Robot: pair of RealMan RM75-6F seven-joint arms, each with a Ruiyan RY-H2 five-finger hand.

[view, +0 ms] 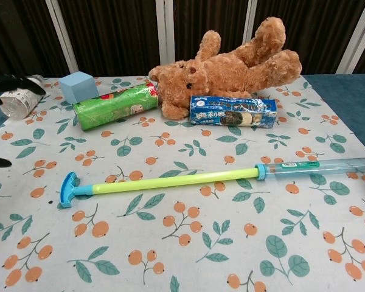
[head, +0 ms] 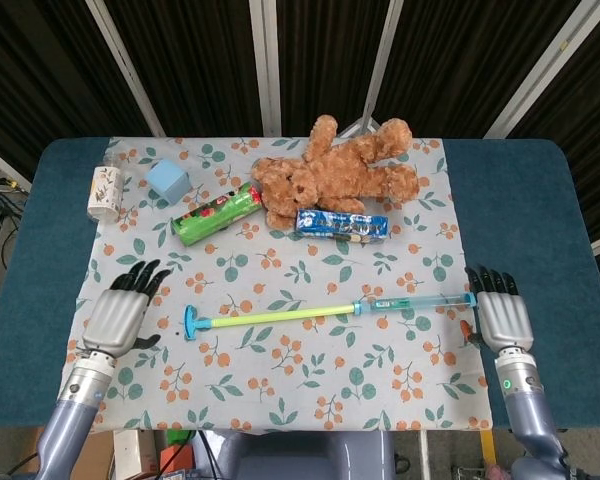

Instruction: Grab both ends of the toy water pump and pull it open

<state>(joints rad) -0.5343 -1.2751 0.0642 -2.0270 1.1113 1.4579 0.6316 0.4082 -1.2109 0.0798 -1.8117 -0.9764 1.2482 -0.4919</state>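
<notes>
The toy water pump (head: 325,312) (view: 188,178) lies pulled out on the flowered cloth: blue T-handle at the left, long yellow-green rod, clear barrel at the right. My left hand (head: 117,315) hovers open to the left of the handle, clear of it; in the chest view only its dark fingertips (view: 12,82) show at the left edge. My right hand (head: 500,315) is open just right of the barrel's end, holding nothing.
Behind the pump lie a teddy bear (head: 335,172), a blue biscuit pack (head: 342,225), a green can (head: 215,215), a blue cube (head: 167,180) and a bottle (head: 104,193). The flowered cloth (head: 310,380) covers a blue table (head: 540,200).
</notes>
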